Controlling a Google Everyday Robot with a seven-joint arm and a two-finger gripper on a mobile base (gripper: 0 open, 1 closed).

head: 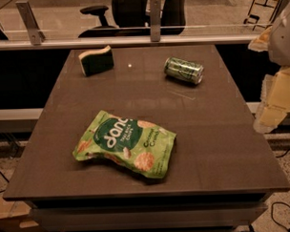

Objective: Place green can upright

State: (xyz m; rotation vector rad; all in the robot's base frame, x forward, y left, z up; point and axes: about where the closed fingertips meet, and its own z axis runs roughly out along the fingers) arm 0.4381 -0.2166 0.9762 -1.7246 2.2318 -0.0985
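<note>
The green can point(183, 70) lies on its side at the back right of the dark table point(222, 148), its silvery end facing right and towards me. My gripper point(270, 114) is pale and blurred at the right edge of the view, raised beside the table's right side. It is well to the right of the can and closer to me, apart from it and holding nothing that I can see.
A flat green snack bag point(126, 143) lies at the front middle of the table. A green-and-yellow sponge point(96, 60) sits at the back left. A metal rail point(133, 41) runs behind the table, with office chairs point(132, 11) beyond it.
</note>
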